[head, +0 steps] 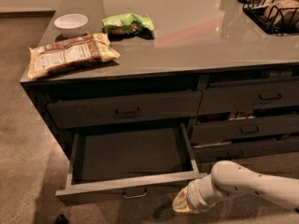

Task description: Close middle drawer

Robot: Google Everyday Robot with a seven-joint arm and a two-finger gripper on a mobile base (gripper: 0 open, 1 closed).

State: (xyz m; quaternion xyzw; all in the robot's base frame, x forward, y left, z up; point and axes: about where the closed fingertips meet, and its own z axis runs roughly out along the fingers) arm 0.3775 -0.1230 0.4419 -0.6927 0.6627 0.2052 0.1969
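Observation:
The middle drawer (133, 155) of the dark grey-brown cabinet stands pulled far out, its bare dark inside empty. Its flat front (93, 190) faces me, with a small bar handle (134, 194) at centre. My white arm (252, 185) reaches in from the lower right. The gripper (180, 204) sits at the arm's end, just below and in front of the right end of the drawer front, close to the floor.
A closed drawer (124, 108) lies above the open one. Further drawers (247, 129) stand to the right, slightly ajar. On the countertop (196, 36) lie a brown snack bag (67, 55), a green bag (128, 23), a white bowl (71, 22) and a wire basket (275, 8).

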